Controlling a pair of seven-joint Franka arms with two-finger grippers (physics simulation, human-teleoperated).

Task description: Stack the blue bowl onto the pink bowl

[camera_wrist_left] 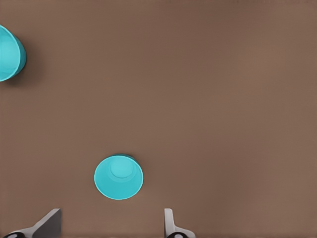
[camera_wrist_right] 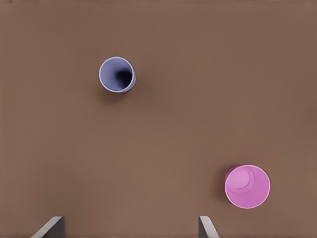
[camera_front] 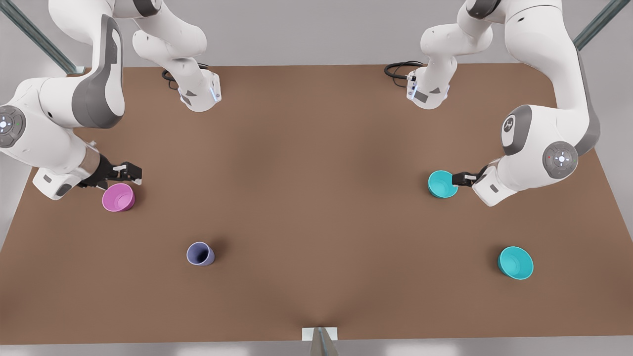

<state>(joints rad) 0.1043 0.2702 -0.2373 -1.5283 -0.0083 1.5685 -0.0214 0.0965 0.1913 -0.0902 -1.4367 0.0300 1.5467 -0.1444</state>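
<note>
Hovering open-fingered beside the blue bowl [camera_front: 441,184], left end effector [camera_front: 458,179] risks nudging it or closing on the wider teal twin [camera_front: 515,263] nearby. Waiting open just above the pink bowl [camera_front: 118,197], right end effector [camera_front: 131,171] could block stacking; lavender cup [camera_front: 200,254] farther off.

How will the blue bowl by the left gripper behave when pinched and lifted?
The blue bowl looks glossy, so the open left gripper might slip on its rim. Small and thin-walled, it seems light. Its base is narrower than its rim, so a high push may tip it. The right gripper waits by the pink bowl.
</note>
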